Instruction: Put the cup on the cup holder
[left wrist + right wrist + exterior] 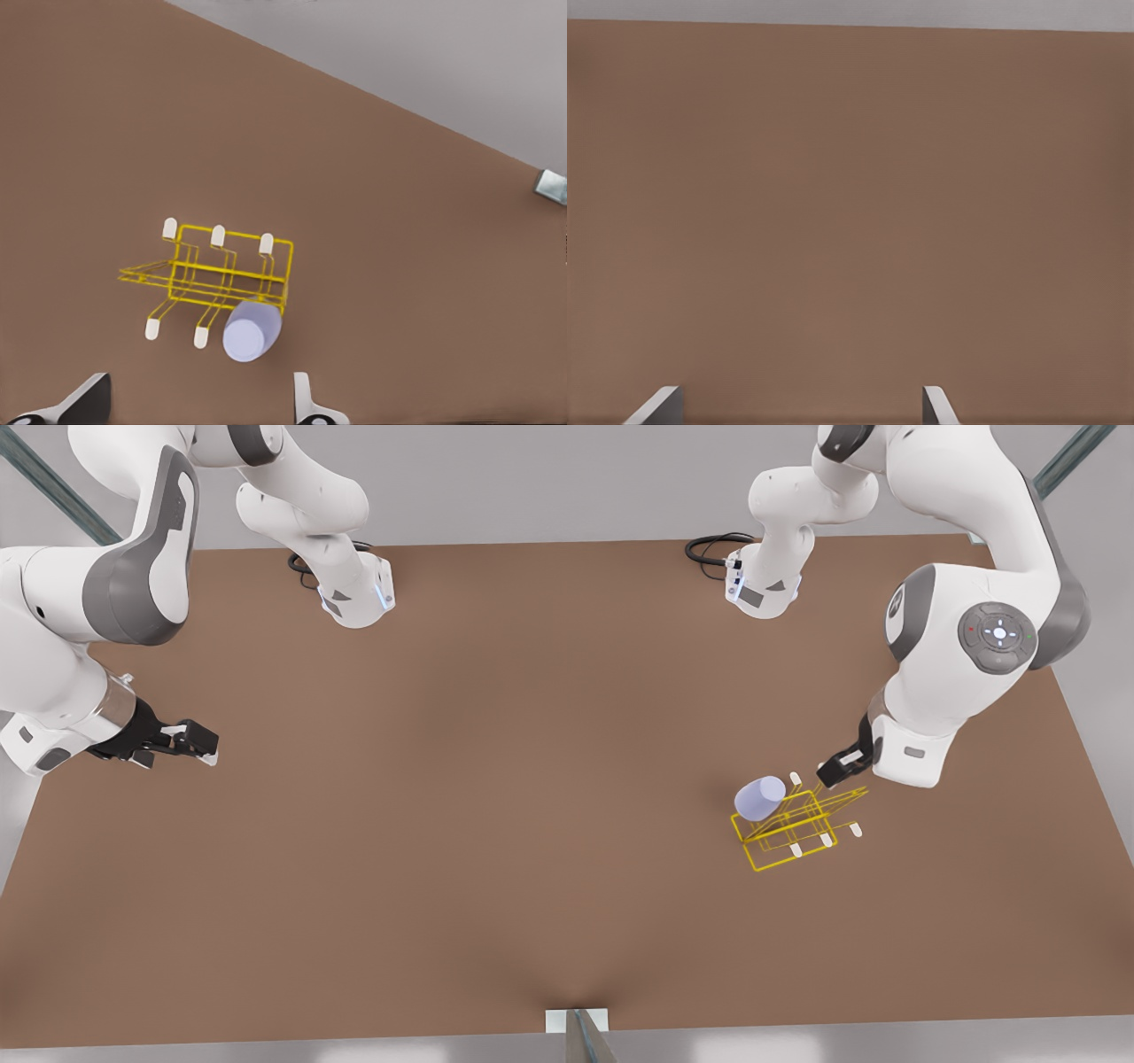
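The pale lavender-blue cup [760, 798] sits tilted on a prong at one corner of the yellow wire cup holder [791, 817], on the front view's right side of the brown table. My left gripper [837, 769] hovers just behind the holder, apart from the cup. In the left wrist view the cup [251, 332] rests at the end of the cup holder [237, 235], beyond my left gripper [199, 409], which is open with nothing between its fingers. My right gripper [197, 742] waits open at the front view's left, over bare table [850, 221].
The two arm bases [359, 593] [764, 584] with black cables stand at the table's back edge. A small metal bracket [576, 1020] marks the middle of the front edge. The table's middle is bare brown surface.
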